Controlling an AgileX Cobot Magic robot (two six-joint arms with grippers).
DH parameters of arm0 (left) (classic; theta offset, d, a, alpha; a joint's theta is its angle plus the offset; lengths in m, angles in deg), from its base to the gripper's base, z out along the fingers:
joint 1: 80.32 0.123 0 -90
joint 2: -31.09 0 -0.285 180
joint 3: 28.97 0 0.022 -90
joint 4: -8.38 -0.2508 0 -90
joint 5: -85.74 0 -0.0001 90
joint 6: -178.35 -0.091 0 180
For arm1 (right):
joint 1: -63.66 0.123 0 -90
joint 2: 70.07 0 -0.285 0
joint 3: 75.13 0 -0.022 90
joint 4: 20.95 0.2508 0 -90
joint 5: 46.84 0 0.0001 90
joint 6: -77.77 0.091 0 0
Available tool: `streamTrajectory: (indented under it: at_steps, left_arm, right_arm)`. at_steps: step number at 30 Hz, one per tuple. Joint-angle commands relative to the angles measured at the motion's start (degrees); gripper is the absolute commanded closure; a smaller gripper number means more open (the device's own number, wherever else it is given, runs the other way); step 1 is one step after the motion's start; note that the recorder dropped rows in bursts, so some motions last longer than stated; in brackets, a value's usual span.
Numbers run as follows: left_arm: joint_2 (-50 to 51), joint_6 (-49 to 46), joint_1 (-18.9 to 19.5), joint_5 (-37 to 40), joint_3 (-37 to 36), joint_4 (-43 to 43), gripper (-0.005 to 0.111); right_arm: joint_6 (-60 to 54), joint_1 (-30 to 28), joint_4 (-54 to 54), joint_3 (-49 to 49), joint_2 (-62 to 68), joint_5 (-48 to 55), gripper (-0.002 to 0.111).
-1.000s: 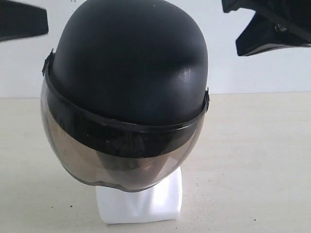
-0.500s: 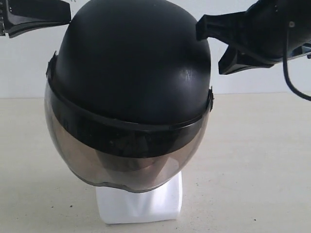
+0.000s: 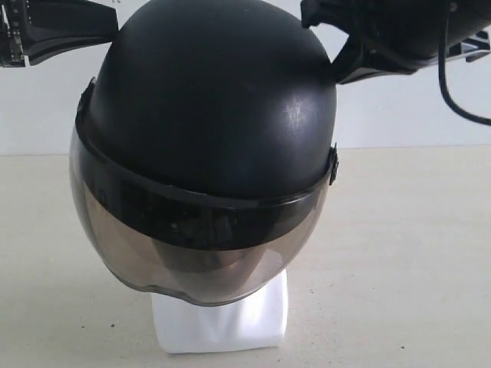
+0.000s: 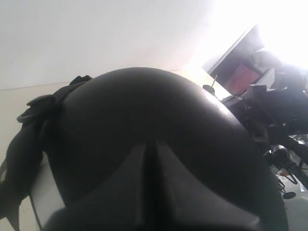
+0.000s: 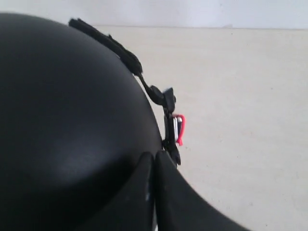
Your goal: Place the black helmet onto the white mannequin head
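Observation:
The black helmet [image 3: 207, 100] sits over the white mannequin head, whose squarish base [image 3: 222, 326] is the only part showing below the smoky visor [image 3: 192, 253]. My left gripper [image 3: 113, 23] is shut, its tips at the shell's upper left. My right gripper [image 3: 308, 12] is shut at the shell's upper right. In the left wrist view the closed fingertips [image 4: 150, 145] lie against the helmet's dome [image 4: 144, 101]. In the right wrist view the closed fingertips [image 5: 155, 155] rest at the helmet's [image 5: 62, 106] dome, beside the strap buckle with its red tab [image 5: 179, 127].
The head stands on a beige table [image 3: 406, 253] before a white wall. A cable [image 3: 453, 84] hangs from the right arm. The helmet's straps [image 4: 36, 108] hang at one side. Dark equipment [image 4: 276, 101] stands beyond the table.
Both shut grippers have moved inward from the frame's top corners to the helmet's upper sides. The helmet has shifted slightly to the right on the head.

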Motion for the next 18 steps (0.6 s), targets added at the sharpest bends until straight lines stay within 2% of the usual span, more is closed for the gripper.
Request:
streamTrajectory:
  at_steps: [1,5,9,12,18]
  left_arm:
    - [1.0,-0.9,-0.3,-4.2,-0.8,-4.1,0.102]
    - [0.6,-1.5,1.8,-6.2,-2.9,-4.1,0.102]
    - [-0.4,-1.8,4.2,-6.0,-4.3,-4.1,0.102]
    - [-1.6,-1.9,5.5,-6.2,-4.7,-4.1,0.102]
    - [-2.6,-1.9,5.7,-5.8,-7.1,-4.1,0.102]
  right_arm:
    - [-2.0,0.7,6.8,-2.3,-0.2,-3.2,0.108]
    - [-2.5,0.7,5.8,-2.8,-0.2,-2.8,0.108]
    - [1.5,0.7,-0.7,-2.8,-0.2,1.8,0.108]
    - [1.6,0.7,-0.9,-2.7,-0.2,5.3,0.108]
    - [1.0,0.7,-0.9,-2.7,-0.2,12.2,0.108]
